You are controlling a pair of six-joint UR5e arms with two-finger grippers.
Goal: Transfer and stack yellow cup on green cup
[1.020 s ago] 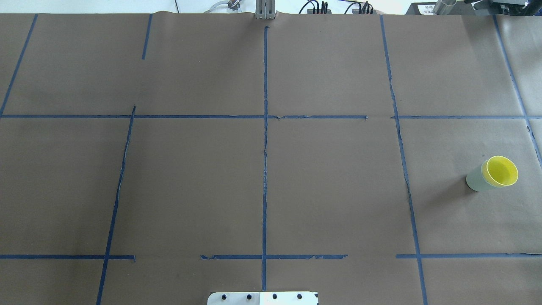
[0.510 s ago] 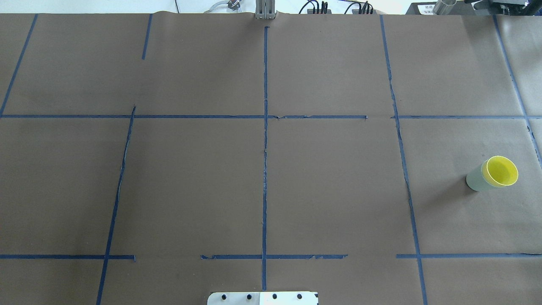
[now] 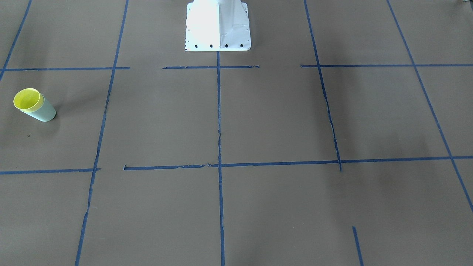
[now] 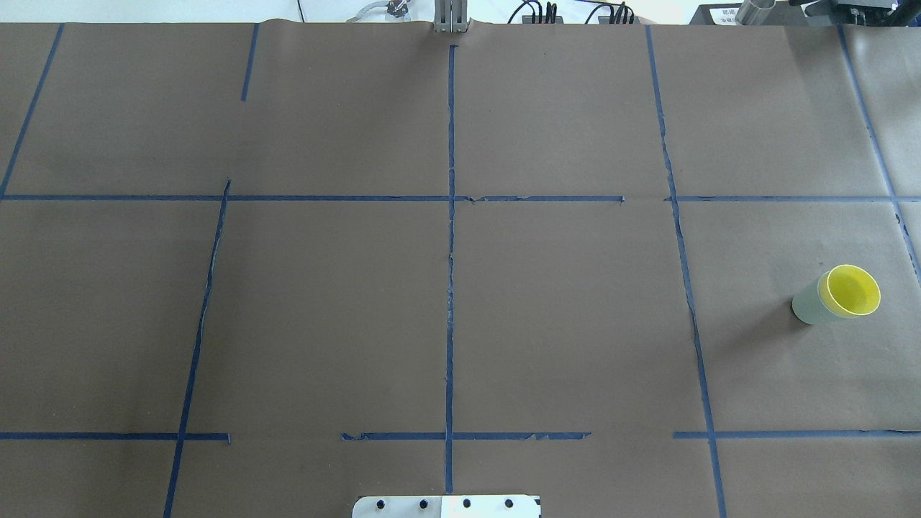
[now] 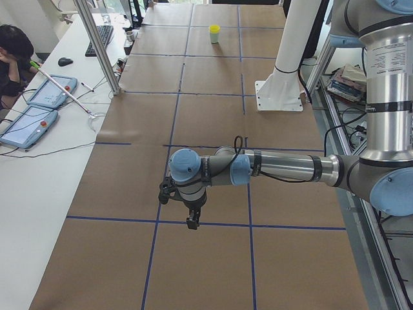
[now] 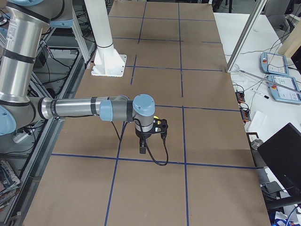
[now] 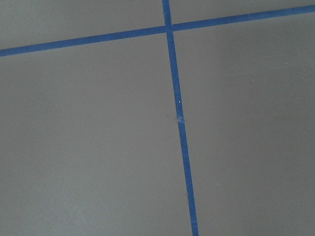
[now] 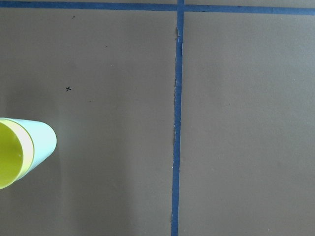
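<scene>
The yellow cup (image 4: 853, 291) sits nested inside the green cup (image 4: 808, 306), which stands on the brown table at the far right of the overhead view. The pair shows at the left edge of the front view, yellow cup (image 3: 26, 99) in green cup (image 3: 45, 112), and at the left edge of the right wrist view (image 8: 10, 160). My left gripper (image 5: 191, 223) shows only in the exterior left view, far from the cups. My right gripper (image 6: 142, 150) shows only in the exterior right view. I cannot tell whether either is open or shut.
Blue tape lines (image 4: 450, 237) divide the table. The white robot base (image 3: 218, 26) stands at the robot's edge. A metal post (image 5: 97, 45), control tablets (image 5: 29, 123) and a seated operator (image 5: 13, 51) are at the far side.
</scene>
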